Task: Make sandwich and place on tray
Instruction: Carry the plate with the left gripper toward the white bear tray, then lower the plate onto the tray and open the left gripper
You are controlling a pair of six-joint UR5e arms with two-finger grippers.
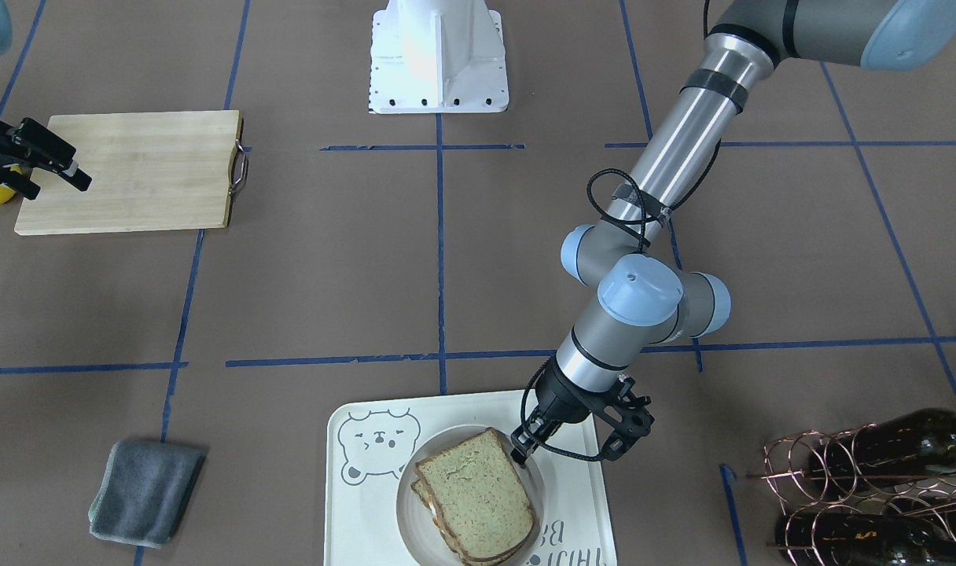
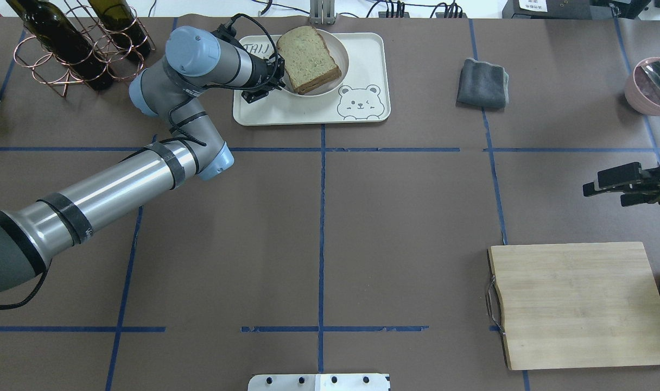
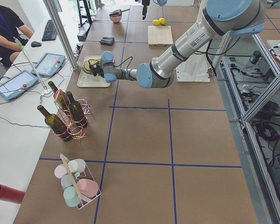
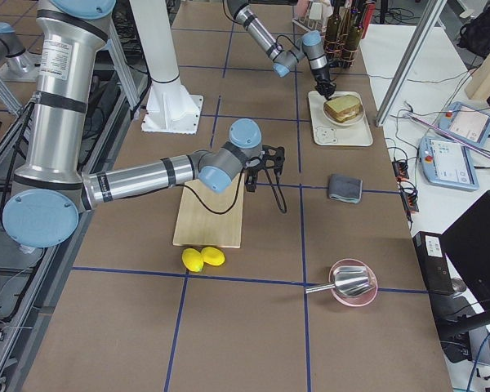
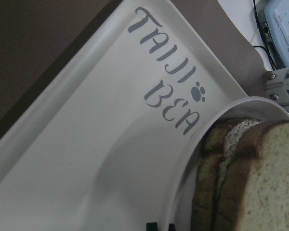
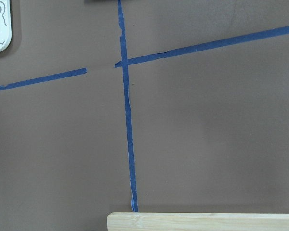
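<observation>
Table (image 2: 319,217): brown, blue-taped.
Sandwich (image 1: 478,491): on plate (image 2: 343,54) on tray (image 2: 308,111).
Left gripper (image 1: 520,450): at plate rim, grip unclear.
Right gripper (image 2: 604,194): wide, empty.

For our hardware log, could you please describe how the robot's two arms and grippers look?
Both the left arm and the right arm are silver tubes with grey joints and pale blue round caps. The left arm carries black tape bands and a black cable looped at its wrist. The left gripper and the right gripper are black and two-fingered.
</observation>
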